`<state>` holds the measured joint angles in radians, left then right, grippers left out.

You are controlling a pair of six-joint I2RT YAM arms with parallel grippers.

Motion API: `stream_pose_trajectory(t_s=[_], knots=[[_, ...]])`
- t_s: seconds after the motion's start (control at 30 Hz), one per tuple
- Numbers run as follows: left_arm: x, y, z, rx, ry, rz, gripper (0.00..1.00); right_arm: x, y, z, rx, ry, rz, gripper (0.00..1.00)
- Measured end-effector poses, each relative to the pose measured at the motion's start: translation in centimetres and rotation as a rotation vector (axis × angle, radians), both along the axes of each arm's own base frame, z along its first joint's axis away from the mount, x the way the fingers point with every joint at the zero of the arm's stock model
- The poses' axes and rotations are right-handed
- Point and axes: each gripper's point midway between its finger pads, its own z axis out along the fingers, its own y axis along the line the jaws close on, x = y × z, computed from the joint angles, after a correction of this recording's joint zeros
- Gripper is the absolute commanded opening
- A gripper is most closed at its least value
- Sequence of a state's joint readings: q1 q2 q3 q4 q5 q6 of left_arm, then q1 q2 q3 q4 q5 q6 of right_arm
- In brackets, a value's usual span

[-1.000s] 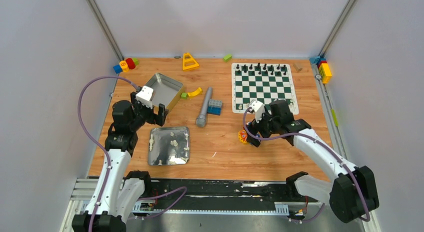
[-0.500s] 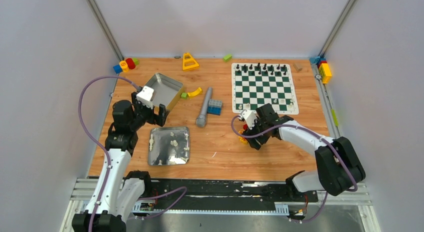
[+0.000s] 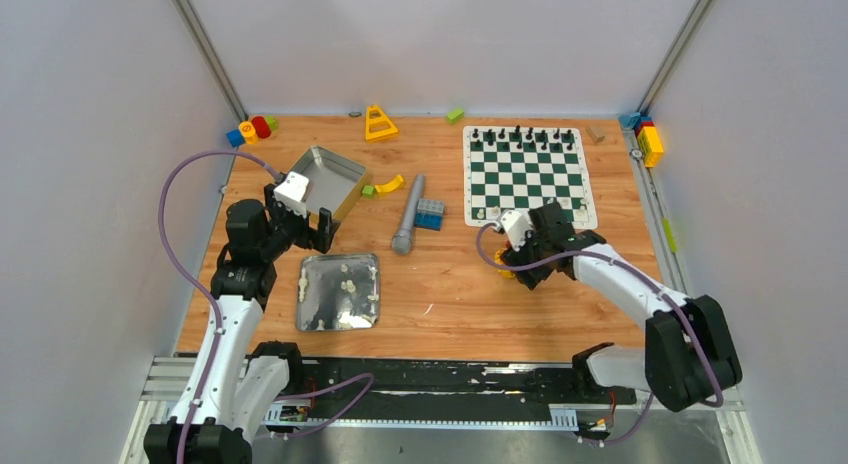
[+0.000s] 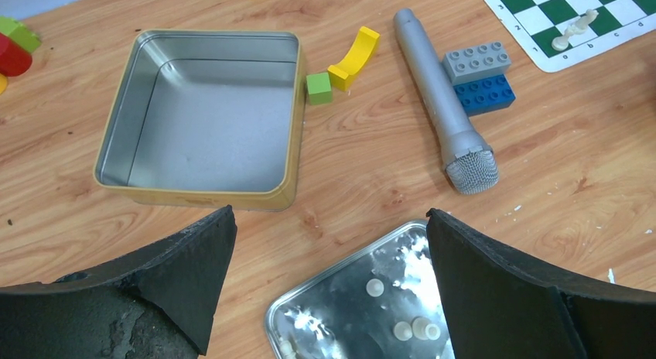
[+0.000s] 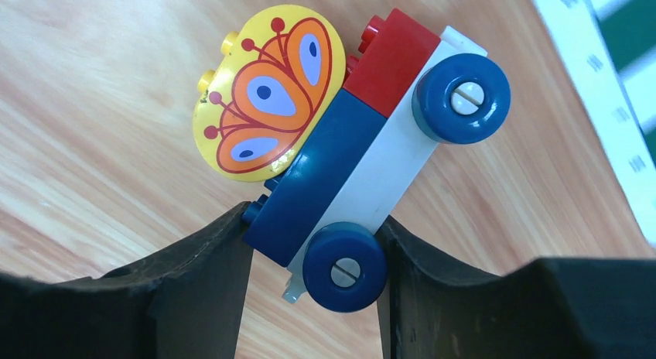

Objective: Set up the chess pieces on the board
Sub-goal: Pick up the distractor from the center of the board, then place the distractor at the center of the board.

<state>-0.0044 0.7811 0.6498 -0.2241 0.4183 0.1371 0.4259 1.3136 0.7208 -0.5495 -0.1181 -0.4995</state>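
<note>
Blue-and-white wheeled block car [image 5: 363, 165] sits pinched in my right gripper [image 5: 313, 227]; left gripper [image 4: 329, 220] fingers spread near the tray [image 4: 333, 312].

Toy car [image 5: 340, 173] mostly hidden under the jaws from above; board [image 5: 599, 88] cropped in wrist views.

no legible text; only tiny, blurred coordinate marks along the white border of the board [image 4: 538, 43]
</note>
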Motion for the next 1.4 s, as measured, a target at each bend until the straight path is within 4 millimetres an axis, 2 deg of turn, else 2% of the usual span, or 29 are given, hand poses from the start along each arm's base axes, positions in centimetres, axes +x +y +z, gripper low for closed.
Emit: stream_pose_trajectory(t_s=[0.1,0.27,0.37,0.53,0.63,0.7,0.77,0.83,0.87,1.0,1.1,1.2,1.27,1.4], knots=[[0.0,-0.1,0.0,-0.001,0.001,-0.003,1.00,0.6,-3.4,1.1,0.002,-0.031,-0.114,0.19],[0.0,-0.2,-0.2,-0.004,0.009,-0.011,1.00,1.2,-12.2,2.0,-0.030,-0.078,-0.377,0.18],[-0.1,-0.3,-0.3,-0.006,0.012,-0.016,1.00,-0.2,-17.1,1.4,-0.068,-0.062,-0.505,0.18],[-0.1,-0.3,-0.3,-0.006,0.012,-0.018,1.00,-2.7,-22.6,0.4,-0.095,-0.020,-0.648,0.20],[-0.1,-0.3,-0.3,-0.005,0.011,-0.018,1.00,-3.5,-24.6,-0.5,-0.092,0.010,-0.703,0.34],[-0.1,-0.3,-0.3,-0.005,0.012,-0.020,1.00,-3.4,-25.6,-0.8,-0.096,0.012,-0.721,0.49],[-0.1,-0.4,-0.3,-0.005,0.011,-0.022,1.00,-3.2,-26.0,-0.9,-0.097,0.009,-0.723,0.70],[-0.1,-0.4,-0.3,-0.006,0.011,-0.024,1.00,-3.0,-25.9,-0.9,-0.087,0.005,-0.719,0.90],[-0.1,-0.4,-0.3,-0.006,0.011,-0.025,1.00,-2.8,-25.7,-0.8,-0.075,0.001,-0.718,0.95],[-0.1,-0.4,-0.3,-0.006,0.014,-0.025,1.00,-1.4,-24.3,0.8,-0.014,-0.038,-0.675,1.00],[0.0,-0.4,-0.6,-0.006,0.023,-0.025,1.00,0.5,-21.6,3.4,0.039,-0.113,-0.589,1.00],[0.1,-0.4,-0.8,-0.005,0.032,-0.025,1.00,2.8,-16.8,6.7,0.105,-0.211,-0.432,0.99],[0.1,-0.4,-0.9,-0.003,0.035,-0.025,1.00,4.3,-12.4,8.5,0.156,-0.260,-0.300,0.98],[0.1,-0.3,-1.0,-0.001,0.035,-0.022,1.00,5.8,-2.6,9.8,0.244,-0.250,-0.029,0.95]])
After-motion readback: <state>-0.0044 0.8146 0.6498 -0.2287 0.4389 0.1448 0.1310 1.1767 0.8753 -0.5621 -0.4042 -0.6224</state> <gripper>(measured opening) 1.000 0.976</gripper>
